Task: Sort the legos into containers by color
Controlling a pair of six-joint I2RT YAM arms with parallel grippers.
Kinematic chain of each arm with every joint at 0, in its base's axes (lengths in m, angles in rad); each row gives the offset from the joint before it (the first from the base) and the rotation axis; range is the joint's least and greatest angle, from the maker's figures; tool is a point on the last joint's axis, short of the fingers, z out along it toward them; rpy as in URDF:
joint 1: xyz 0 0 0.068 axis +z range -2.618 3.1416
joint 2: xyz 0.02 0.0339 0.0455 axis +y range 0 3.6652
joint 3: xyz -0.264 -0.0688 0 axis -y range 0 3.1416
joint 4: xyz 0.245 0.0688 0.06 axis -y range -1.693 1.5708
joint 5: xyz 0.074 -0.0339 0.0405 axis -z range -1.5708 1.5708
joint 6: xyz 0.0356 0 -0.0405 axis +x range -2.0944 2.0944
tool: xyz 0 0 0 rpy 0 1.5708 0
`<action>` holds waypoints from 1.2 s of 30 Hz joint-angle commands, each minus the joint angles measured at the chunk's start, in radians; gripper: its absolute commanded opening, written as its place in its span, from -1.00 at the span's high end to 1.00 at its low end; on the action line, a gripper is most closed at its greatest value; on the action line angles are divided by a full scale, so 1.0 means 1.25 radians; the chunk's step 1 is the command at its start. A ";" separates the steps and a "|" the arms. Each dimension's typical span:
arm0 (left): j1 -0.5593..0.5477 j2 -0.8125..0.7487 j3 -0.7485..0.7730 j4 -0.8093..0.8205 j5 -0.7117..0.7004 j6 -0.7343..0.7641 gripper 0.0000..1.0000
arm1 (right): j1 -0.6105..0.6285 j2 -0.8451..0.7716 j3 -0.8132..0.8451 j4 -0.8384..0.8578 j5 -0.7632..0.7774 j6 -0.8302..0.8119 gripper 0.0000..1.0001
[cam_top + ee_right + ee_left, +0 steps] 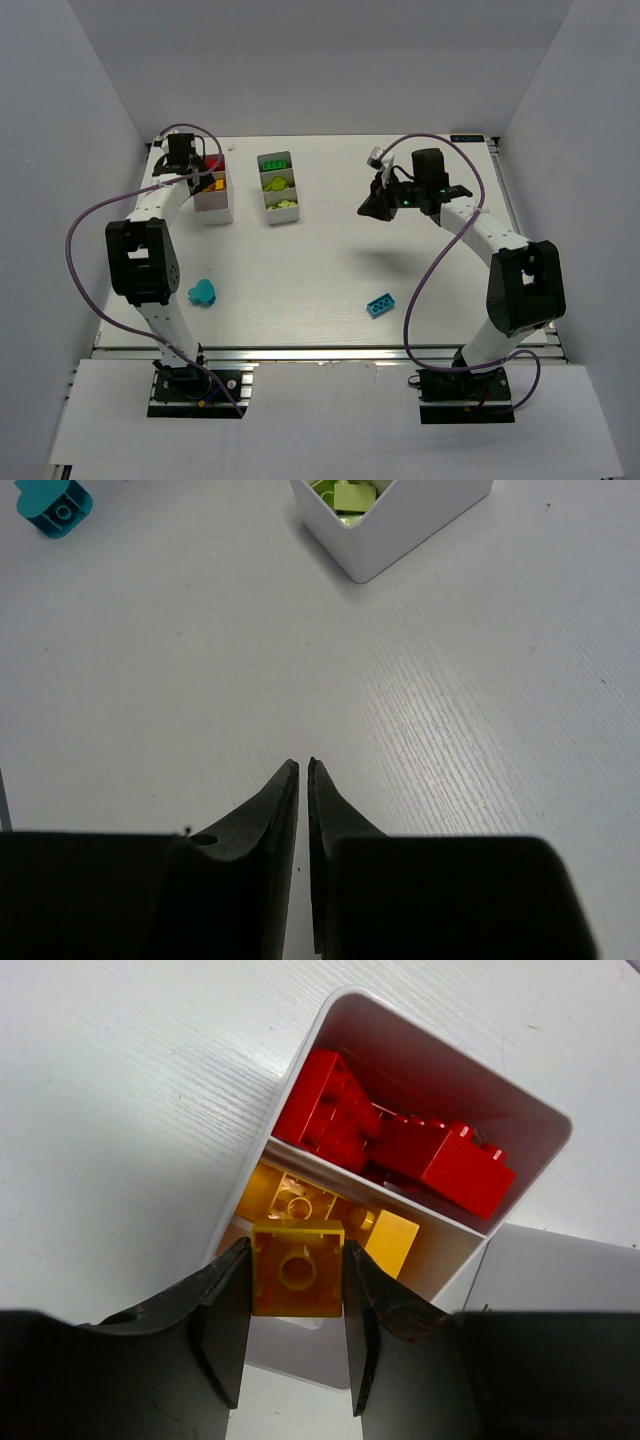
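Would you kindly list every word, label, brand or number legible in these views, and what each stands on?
No text can be read.
Dark strip at the far edge of the table: possibly a label, too small to read.
Orange brick in the left gripper: no lettering visible.
White tray: no lettering visible.

From above, the left tool point(203, 175) covers the far end of the left tray point(215, 212), at 10 o'clock on the worktop point(330, 270). Its orange brick point(297, 1270) is too small to pick out there. In its wrist view, the fingers point(225, 1320) hide the tray's near end at 6 o'clock. The right wrist view's top edge cuts off the other tray point(400, 530) at 12 o'clock and a cyan brick point(52, 502) at 11.
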 commanded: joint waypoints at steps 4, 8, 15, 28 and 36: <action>0.001 -0.005 0.045 0.004 0.003 0.008 -0.13 | -0.004 -0.023 0.017 0.006 -0.009 -0.015 0.70; 0.001 -0.025 0.048 0.003 0.003 0.006 -0.20 | -0.005 -0.022 0.021 -0.002 -0.014 -0.023 0.66; 0.002 -0.157 -0.030 -0.051 0.007 -0.017 0.05 | -0.005 -0.022 0.043 -0.067 -0.048 -0.110 0.27; 0.002 -0.605 -0.509 -0.291 0.040 -0.242 -0.65 | -0.003 -0.009 0.039 -0.278 -0.163 -0.400 -0.79; 0.001 -0.631 -0.584 -0.326 0.109 -0.312 -0.96 | 0.006 -0.025 -0.001 -0.272 -0.161 -0.376 -0.79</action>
